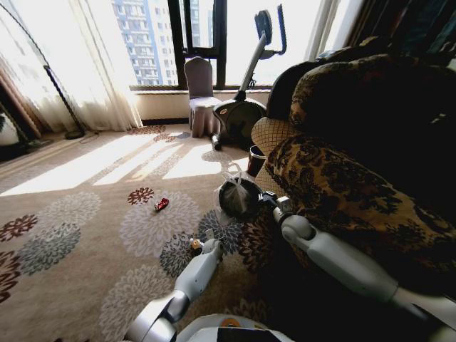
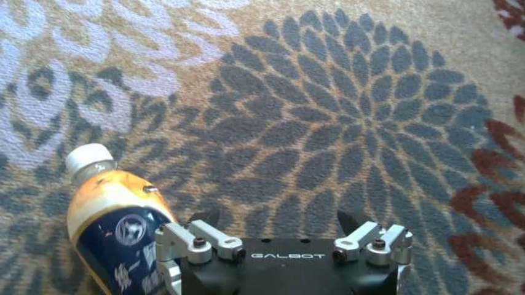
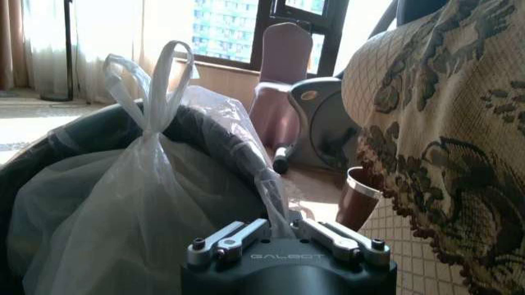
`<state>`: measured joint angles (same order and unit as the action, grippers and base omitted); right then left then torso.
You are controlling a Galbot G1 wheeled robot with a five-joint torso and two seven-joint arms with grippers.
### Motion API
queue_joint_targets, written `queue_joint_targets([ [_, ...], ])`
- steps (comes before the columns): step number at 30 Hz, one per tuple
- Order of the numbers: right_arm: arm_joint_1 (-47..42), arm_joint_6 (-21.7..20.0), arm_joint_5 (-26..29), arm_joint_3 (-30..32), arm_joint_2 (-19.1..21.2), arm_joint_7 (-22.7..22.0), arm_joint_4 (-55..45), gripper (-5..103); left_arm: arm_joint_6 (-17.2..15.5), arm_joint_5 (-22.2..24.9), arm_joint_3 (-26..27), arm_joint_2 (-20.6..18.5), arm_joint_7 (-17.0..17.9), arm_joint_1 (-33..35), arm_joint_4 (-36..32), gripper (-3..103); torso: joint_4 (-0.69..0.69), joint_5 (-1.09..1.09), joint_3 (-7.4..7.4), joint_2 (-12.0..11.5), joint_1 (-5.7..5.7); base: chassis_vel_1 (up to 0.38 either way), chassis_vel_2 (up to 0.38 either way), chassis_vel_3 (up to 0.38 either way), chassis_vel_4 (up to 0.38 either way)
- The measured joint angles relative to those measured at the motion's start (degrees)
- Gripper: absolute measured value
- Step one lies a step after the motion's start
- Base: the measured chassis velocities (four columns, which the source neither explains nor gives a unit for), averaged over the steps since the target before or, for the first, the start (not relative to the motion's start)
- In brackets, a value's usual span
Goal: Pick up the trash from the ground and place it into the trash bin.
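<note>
The trash bin [image 1: 239, 198], a small black bucket lined with a knotted translucent bag [image 3: 123, 203], is off the carpet beside the sofa. My right gripper [image 1: 267, 199] is shut on its rim and liner [image 3: 279, 226]. My left gripper [image 1: 211, 246] hangs low over the carpet, open, with nothing between its fingers [image 2: 277, 221]. A bottle [image 2: 110, 227] with a white cap and an orange-and-blue label lies on the carpet just beside one left finger [image 2: 205, 218], outside the jaws. In the head view that bottle [image 1: 194, 244] is at the left gripper's tip. A small red piece of trash [image 1: 162, 204] lies farther out on the carpet.
A sofa with a floral cover [image 1: 356, 142] fills the right side, close to my right arm. A brown cup-like container [image 1: 256, 160], an exercise bike [image 1: 242, 114] and a covered chair [image 1: 201, 96] stand by the window. Open flowered carpet [image 1: 92, 206] stretches to the left.
</note>
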<state>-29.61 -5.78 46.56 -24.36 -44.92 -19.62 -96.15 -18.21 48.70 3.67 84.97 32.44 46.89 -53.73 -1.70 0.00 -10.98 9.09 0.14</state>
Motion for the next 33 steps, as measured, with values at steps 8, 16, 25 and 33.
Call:
queue_joint_targets([
  [8,-2.1,0.4,0.1,-0.3,0.0,-0.4,-6.0,0,-1.2,-2.4,-0.5,-9.8,-0.8,8.0,-15.8,94,0.07,-0.04,-0.01,0.0,0.02,-0.109,0.106,0.046,-0.154],
  [16,-4.8,-2.7,1.6,-2.0,0.1,-3.9,-15.6,0,-0.9,-8.4,-0.3,-12.2,-5.2,17.1,-25.8,97,0.00,0.01,-0.02,0.0,0.02,-0.068,0.006,0.091,0.008],
  [25,-5.7,-2.7,1.2,-1.7,1.9,-3.9,-17.2,0,0.3,-10.9,0.1,-12.0,-6.3,17.9,-26.9,97,0.01,0.00,0.00,0.0,0.02,-0.007,0.001,0.005,-0.001],
  [33,-5.7,-2.5,1.0,-0.4,2.0,-4.0,-16.8,0,0.9,-13.9,-0.4,-11.8,-7.4,17.5,-26.7,99,0.01,-0.09,0.00,0.0,0.03,0.067,-0.089,-0.065,0.080],
])
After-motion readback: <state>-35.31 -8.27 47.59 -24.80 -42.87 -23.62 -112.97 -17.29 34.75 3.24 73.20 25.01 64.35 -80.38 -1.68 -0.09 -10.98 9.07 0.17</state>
